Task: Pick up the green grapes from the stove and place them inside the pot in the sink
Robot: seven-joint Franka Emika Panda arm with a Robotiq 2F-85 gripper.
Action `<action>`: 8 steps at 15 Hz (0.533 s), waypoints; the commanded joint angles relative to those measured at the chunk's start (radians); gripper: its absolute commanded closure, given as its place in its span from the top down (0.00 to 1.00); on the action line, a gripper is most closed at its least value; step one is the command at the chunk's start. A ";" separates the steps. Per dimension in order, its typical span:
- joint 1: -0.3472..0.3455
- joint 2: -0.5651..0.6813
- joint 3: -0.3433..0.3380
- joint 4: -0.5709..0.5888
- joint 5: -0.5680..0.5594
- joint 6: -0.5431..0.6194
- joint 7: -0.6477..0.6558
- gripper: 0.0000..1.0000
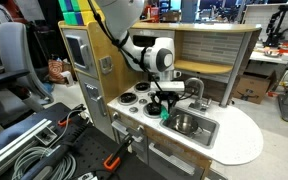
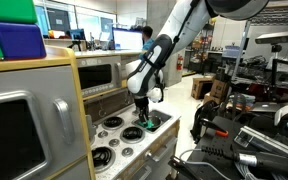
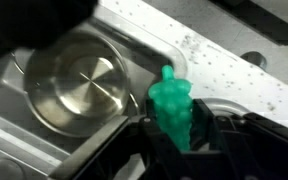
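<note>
Closest to the wrist cam we've got the black two-finger Robotiq gripper (image 3: 174, 135), pinched onto the small bright green lumpy toy grape cluster (image 3: 171, 100), jaws pressed in on both sides of it, a little nub poking out past the tips. Just beside the grapes in that view sits the small round shiny silver metal pot (image 3: 79, 85), empty afaict, down in the rectangular silvery metal sink basin (image 3: 149, 45). Speckled white counter (image 3: 224, 70) runs along the basin's far edge.

In an exterior view the grapes hang off the white toy cooktop w/ four black silver-ringed burners (image 1: 134, 100), roughly at the seam between stove and sink, curved silver faucet (image 1: 196, 88) near the wrist. They're held low, just a few cm above the table top.

So imo we're mid-carry: pick looks done, drop not yet. Grapes aren't over the pot opening, they're off to one side of the rim. Next move prob needs a short sideways shift to the pot's centre, a bit of descent, then spreading the fingers. Pot's smaller than the basin, so releasing off-centre could bounce the cluster off the rim & into the sink instead. Faucet's worth watching too.
</note>
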 commanded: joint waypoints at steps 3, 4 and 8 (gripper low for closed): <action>-0.186 -0.193 -0.025 -0.324 0.038 0.332 0.047 0.17; -0.215 -0.216 -0.028 -0.362 0.045 0.387 0.054 0.17; -0.259 -0.237 -0.021 -0.404 0.038 0.473 0.051 0.17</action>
